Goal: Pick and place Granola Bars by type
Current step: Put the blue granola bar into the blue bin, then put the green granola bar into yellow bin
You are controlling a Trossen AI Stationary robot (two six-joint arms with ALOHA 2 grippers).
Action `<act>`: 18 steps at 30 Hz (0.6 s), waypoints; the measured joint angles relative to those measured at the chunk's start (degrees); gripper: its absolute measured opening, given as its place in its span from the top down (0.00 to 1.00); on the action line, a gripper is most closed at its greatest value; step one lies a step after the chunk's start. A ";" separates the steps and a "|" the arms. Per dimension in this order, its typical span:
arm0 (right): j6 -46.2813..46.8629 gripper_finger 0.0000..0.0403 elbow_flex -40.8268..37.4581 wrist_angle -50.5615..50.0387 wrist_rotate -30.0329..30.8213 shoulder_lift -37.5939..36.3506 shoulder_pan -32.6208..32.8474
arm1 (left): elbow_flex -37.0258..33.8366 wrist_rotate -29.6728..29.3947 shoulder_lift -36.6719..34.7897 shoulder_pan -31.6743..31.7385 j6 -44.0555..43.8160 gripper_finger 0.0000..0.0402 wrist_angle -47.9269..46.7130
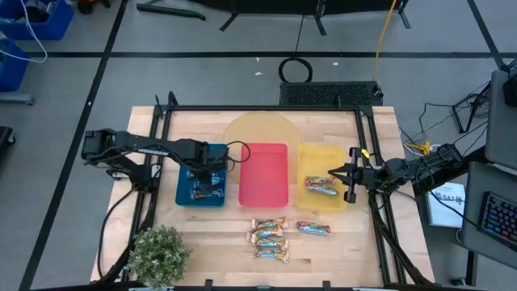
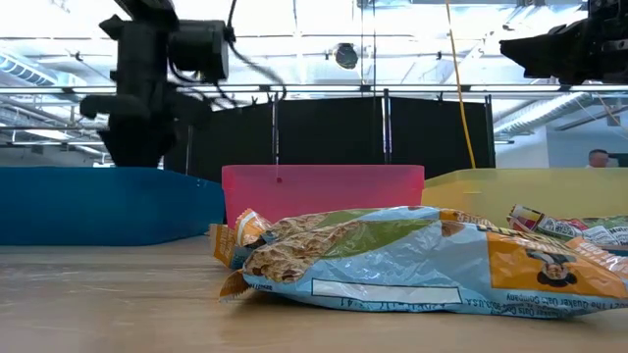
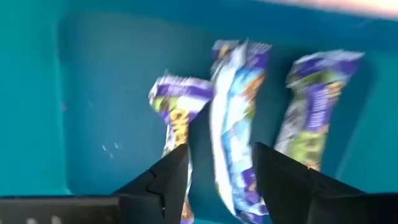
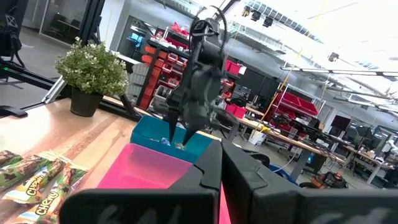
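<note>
Three blue-and-white bars (image 3: 239, 124) lie in the blue tray (image 1: 187, 194). My left gripper (image 3: 221, 180) hangs open just above them, fingers pointing down, one on either side of the middle bar; I cannot tell whether they touch it. It also shows in the high view (image 1: 203, 174). Bars (image 1: 321, 186) lie in the yellow tray (image 1: 323, 153). My right gripper (image 1: 333, 179) is level above that tray's right side, shut and empty. Several loose bars (image 1: 269, 234) and one more (image 1: 313, 229) lie on the table in front of the trays. The red tray (image 1: 264, 174) holds nothing.
A potted plant (image 1: 157, 255) stands at the near left corner. A pale yellow round board (image 1: 258, 129) lies behind the trays. A black frame (image 1: 266, 107) borders the table. In the low view a loose bar (image 2: 392, 265) fills the foreground.
</note>
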 joint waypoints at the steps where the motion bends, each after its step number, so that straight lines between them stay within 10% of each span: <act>1: 0.03 1.00 0.00 0.04 0.02 0.12 0.02 | 0.54 -0.58 -1.36 -0.88 0.09 0.53 0.77; 18: 0.31 1.00 0.00 -0.01 -0.01 1.33 0.00 | -5.32 -5.53 -30.96 -13.47 16.07 0.97 35.17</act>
